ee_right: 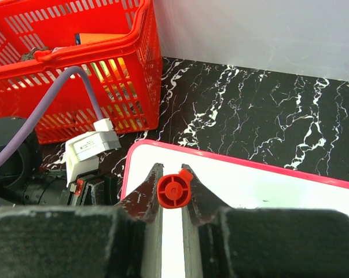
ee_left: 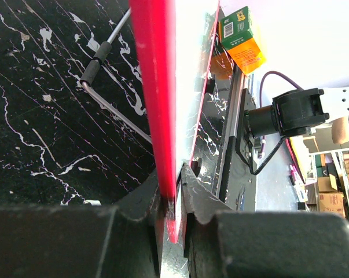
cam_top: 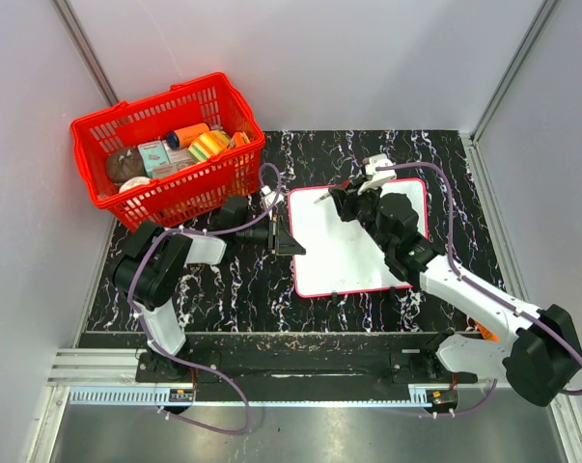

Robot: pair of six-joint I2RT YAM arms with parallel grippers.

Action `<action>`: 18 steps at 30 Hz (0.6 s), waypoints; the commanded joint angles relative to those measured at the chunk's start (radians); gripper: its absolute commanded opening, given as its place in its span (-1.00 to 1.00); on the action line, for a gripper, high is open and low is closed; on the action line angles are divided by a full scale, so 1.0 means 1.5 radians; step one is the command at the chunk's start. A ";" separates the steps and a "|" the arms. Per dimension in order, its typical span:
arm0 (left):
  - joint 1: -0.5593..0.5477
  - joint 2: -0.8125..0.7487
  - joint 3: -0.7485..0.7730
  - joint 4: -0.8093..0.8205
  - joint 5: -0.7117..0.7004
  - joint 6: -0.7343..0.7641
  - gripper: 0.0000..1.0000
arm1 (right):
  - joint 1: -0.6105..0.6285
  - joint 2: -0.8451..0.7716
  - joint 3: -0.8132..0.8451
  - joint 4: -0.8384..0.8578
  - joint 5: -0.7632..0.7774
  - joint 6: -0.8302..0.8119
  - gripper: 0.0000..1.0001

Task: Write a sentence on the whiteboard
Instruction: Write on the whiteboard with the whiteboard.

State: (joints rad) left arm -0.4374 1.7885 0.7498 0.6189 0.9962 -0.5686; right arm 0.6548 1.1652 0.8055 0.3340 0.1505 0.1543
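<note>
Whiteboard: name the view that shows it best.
Top external: nearly the whole whiteboard lies in view, only the right arm covering part. Left wrist shows just its red edge, clamped in the left gripper. Right wrist shows one corner behind the red marker.

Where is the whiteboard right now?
In the top view the whiteboard lies right of centre on the table, its left edge pinched by the left claw, the red basket beyond it to the left.

You see one whiteboard (cam_top: 339,256), one red basket (cam_top: 175,188) at ten o'clock, one red marker (ee_right: 175,191), and two grippers: left gripper (ee_left: 171,194), right gripper (ee_right: 174,175).
</note>
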 commanded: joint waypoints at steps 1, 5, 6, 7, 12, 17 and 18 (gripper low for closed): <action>-0.007 0.009 0.012 -0.013 -0.004 0.043 -1.00 | 0.004 0.009 0.014 0.051 0.038 0.010 -1.00; -0.007 0.010 0.015 -0.015 -0.002 0.043 -1.00 | 0.005 0.021 0.016 0.060 0.037 0.012 -1.00; -0.007 0.010 0.015 -0.015 -0.002 0.043 -1.00 | 0.005 0.023 0.016 0.059 0.037 0.012 -1.00; -0.008 0.009 0.015 -0.016 -0.001 0.043 -1.00 | 0.005 0.025 0.015 0.061 0.041 0.013 -1.00; -0.008 0.009 0.015 -0.017 -0.001 0.044 -1.00 | 0.005 0.030 0.001 0.065 0.047 0.014 -1.00; -0.009 0.009 0.016 -0.019 -0.001 0.046 -1.00 | 0.005 0.018 -0.017 0.058 0.048 0.017 -1.00; -0.008 0.010 0.016 -0.019 0.000 0.047 -1.00 | 0.005 0.016 -0.021 0.057 0.048 0.017 -1.00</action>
State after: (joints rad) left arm -0.4374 1.7885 0.7532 0.6018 0.9981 -0.5667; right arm 0.6552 1.2110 0.7956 0.3840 0.1947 0.1719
